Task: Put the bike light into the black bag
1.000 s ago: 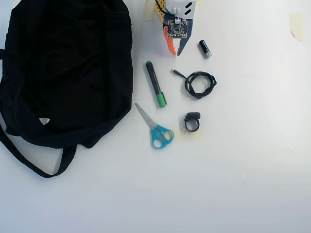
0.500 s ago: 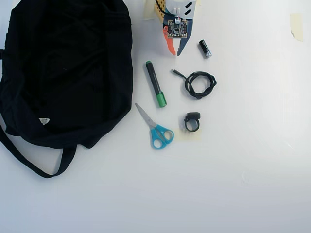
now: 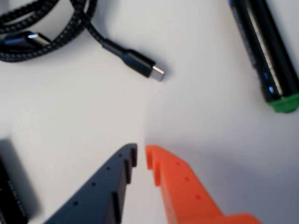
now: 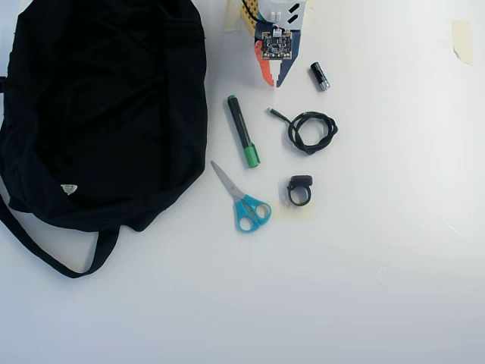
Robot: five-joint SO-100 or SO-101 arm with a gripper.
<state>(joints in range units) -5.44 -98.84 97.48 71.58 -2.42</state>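
Nothing appears to have been moved since a second ago. The gripper (image 4: 276, 82) is kept nearly closed and empty at the table's top, while the bike light (image 4: 299, 189) lies well apart, right of the scissors (image 4: 242, 201); the black bag (image 4: 98, 114) probably lies open for receiving it.

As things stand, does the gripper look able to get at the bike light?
Probably yes. The bike light lies alone on bare table, apart from the coiled cable and scissors. The gripper, nearly shut and empty, must pass over the cable.
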